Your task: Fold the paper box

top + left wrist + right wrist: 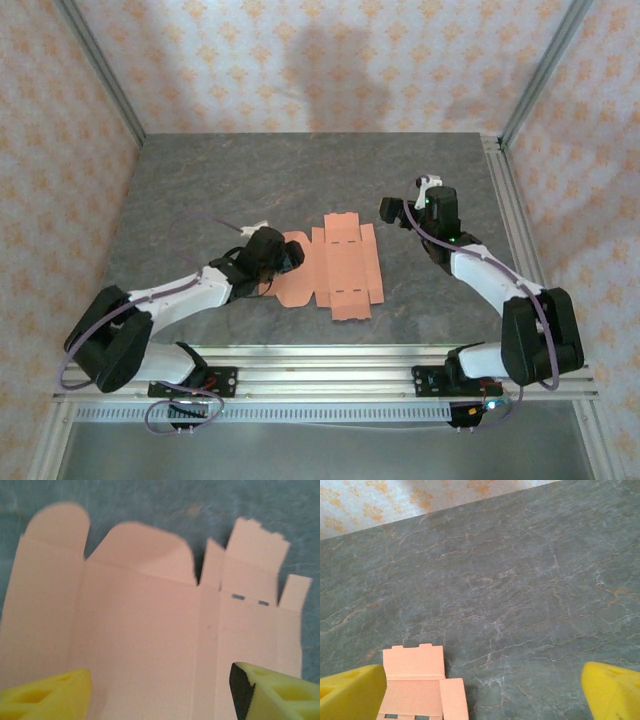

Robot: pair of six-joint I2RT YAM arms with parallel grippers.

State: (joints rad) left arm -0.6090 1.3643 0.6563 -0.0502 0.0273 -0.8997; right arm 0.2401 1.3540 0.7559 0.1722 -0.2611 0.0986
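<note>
While left hand (pixel 290 257) overhangs it, paper box (pixel 345 265) lies unfolded.

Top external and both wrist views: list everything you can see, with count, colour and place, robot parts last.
paper box: one, salmon-orange, a flat unfolded sheet lying at the table's middle.
table: one, grey with pale veins, under everything.
walls: three, cream with orange motifs, at the table's far and side edges.
metal rails: several, silver, along the near edge, carrying both arm bases.
left arm: one, white and black, reaching to the sheet's left side.
right arm: one, white and black, right of the sheet.
left end effector: one, yellow fingers apart, over the sheet.
right end effector: one, yellow fingers wide open, above bare table beside a corner of the sheet.
</note>
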